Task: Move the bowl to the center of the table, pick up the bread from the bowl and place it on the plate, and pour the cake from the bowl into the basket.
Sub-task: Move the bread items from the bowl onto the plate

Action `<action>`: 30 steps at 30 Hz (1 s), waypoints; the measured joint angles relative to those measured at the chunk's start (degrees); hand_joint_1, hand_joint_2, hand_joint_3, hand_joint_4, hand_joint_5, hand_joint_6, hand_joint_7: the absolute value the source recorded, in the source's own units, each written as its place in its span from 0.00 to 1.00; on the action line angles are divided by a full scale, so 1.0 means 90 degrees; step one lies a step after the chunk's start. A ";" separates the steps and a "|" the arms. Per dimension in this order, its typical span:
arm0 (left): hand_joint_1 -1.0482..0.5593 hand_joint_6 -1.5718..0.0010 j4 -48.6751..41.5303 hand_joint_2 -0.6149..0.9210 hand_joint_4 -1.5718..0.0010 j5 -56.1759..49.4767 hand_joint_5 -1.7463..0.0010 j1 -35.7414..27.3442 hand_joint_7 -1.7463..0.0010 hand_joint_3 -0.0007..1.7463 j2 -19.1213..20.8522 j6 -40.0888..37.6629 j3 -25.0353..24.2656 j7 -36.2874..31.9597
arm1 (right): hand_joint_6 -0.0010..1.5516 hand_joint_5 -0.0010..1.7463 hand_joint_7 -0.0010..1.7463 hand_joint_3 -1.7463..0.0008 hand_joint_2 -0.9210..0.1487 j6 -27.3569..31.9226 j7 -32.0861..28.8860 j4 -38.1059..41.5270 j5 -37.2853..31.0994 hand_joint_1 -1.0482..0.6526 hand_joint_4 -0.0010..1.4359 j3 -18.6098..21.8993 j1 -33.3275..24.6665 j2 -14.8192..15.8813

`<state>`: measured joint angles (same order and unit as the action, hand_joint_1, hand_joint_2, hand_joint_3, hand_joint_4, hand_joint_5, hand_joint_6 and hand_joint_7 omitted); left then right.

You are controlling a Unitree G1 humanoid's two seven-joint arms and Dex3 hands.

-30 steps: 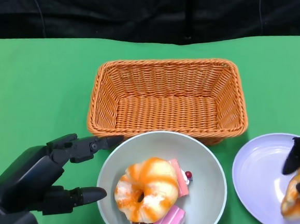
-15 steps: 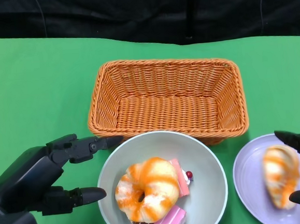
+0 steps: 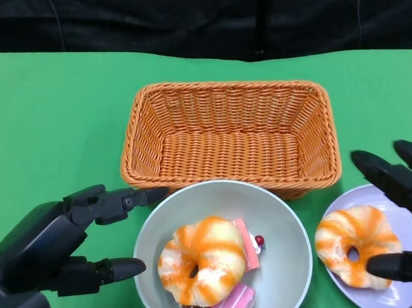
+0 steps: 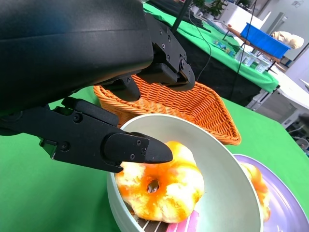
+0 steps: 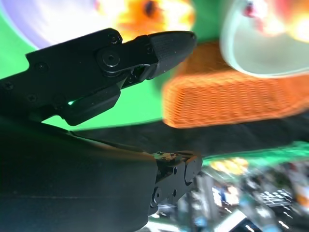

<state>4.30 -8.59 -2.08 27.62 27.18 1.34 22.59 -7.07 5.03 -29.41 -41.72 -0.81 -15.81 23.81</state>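
Pretty blurry shot: the right hand [image 5: 96, 121] fills most of it, black fingers [image 5: 164, 46] spread with nothing between them. Past them there's bread [image 5: 145, 12] on the plate [image 5: 53, 19], the orange basket [image 5: 227, 99], the bowl [image 5: 260, 48], and green worktop [image 5: 130, 104].

Basket [image 3: 229, 134] behind bowl [image 3: 286, 222], plate [image 3: 409, 291] right of bowl, bread [image 3: 357, 245] on plate

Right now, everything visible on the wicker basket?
The basket is orange woven wicker, rectangular, with flared walls and a thicker braided rim. It stands upright and open on the green table, with nothing inside. The grey bowl sits just in front of it, its rim overlapping the near wall in the head view; contact is unclear. Neither hand touches the basket.
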 measured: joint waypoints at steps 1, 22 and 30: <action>0.42 0.71 0.0001 1.00 0.88 0.0000 0.63 0.0000 0.98 0.11 0.0000 0.0000 -0.0001 0.0000 | 0.05 0.03 0.01 0.87 0.00 -0.0019 0.0042 -0.0167 0.0095 0.12 0.04 -0.0047 0.0000 -0.0060; 0.31 0.97 0.2554 1.00 1.00 0.2383 0.85 -0.0583 0.99 0.26 -0.1031 -0.5810 -0.0049 -0.0023 | 0.12 0.45 0.15 0.97 0.01 -0.0133 0.0438 -0.0230 -0.0056 0.20 0.00 -0.1756 0.0937 -0.0963; 0.31 1.00 0.3410 1.00 1.00 0.3489 1.00 -0.0162 1.00 0.33 -0.1720 -0.8829 -0.0664 -0.1141 | 0.12 0.43 0.15 0.96 0.01 -0.0297 0.0287 0.0389 -0.0468 0.20 0.00 -0.2174 0.1253 -0.0983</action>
<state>34.99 22.81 -3.54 12.14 -52.28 -4.63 12.33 -9.74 7.61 -25.90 -45.93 -20.38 -4.53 14.96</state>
